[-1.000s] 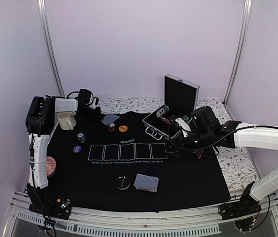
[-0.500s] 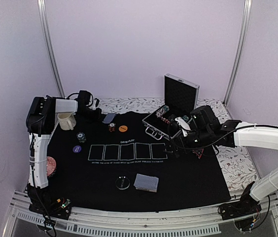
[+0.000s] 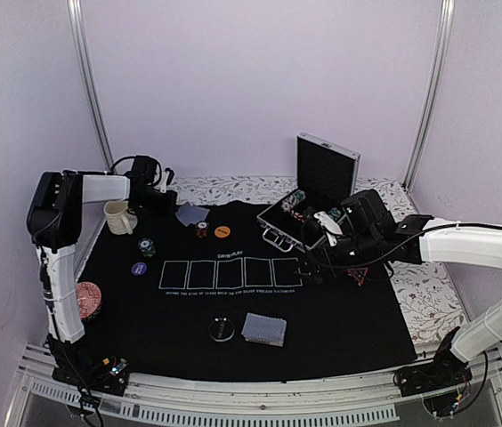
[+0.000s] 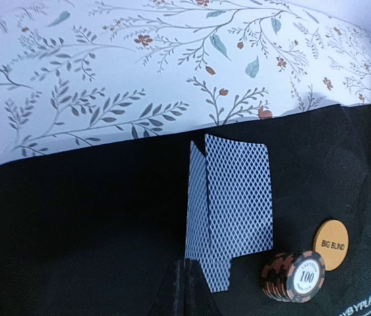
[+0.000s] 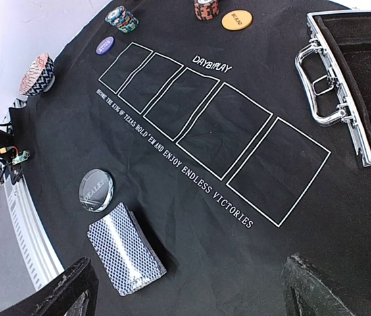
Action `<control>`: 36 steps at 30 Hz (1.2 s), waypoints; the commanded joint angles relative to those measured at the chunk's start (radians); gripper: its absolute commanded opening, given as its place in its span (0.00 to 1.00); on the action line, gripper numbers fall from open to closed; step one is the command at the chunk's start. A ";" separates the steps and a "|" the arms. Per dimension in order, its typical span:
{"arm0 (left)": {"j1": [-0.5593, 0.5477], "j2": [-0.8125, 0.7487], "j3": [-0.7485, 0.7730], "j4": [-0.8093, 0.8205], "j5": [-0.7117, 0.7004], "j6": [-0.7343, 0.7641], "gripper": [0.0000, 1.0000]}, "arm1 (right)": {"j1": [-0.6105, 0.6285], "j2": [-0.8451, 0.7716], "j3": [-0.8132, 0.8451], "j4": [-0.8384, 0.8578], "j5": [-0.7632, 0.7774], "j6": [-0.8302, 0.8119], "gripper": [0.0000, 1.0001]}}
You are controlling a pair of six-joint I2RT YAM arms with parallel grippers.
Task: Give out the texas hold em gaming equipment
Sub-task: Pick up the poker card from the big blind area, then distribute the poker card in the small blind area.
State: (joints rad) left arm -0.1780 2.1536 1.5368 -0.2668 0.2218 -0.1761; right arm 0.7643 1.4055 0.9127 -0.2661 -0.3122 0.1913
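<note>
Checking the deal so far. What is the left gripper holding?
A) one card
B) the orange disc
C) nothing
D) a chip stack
A: in the left wrist view the left gripper is shut on the lower edge of one of two overlapping cards, while the chip stack and orange disc lie off to the side.

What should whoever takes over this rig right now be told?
Left gripper: shut on one of two playing cards at the mat's far edge. Right gripper: open, empty, beside the case.
Deck, dealer disc: near edge. Brown chip stack, teal chip stack, orange disc, purple disc: far left. More chips in the case.
Done: discs and two stacks laid out.
To do: the five card outlines are bare.
</note>
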 commanded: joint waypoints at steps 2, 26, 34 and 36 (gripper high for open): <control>-0.080 -0.098 -0.050 0.005 -0.258 0.171 0.00 | -0.002 0.014 0.037 -0.003 -0.003 -0.015 1.00; -0.052 -0.889 -0.550 -0.085 -0.426 -0.249 0.00 | -0.002 -0.036 0.010 0.027 -0.040 -0.055 0.99; -0.020 -1.088 -0.649 -0.282 -0.476 -0.310 0.00 | -0.001 -0.056 -0.019 0.052 -0.068 -0.083 0.99; -0.005 -1.082 -0.660 -0.269 -0.442 -0.321 0.00 | 0.000 -0.058 -0.024 0.053 -0.070 -0.086 0.99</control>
State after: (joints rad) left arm -0.2138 1.0805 0.8982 -0.4812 -0.2478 -0.4465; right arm 0.7647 1.3697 0.9073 -0.2382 -0.3573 0.1295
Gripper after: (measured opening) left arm 0.005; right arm 0.992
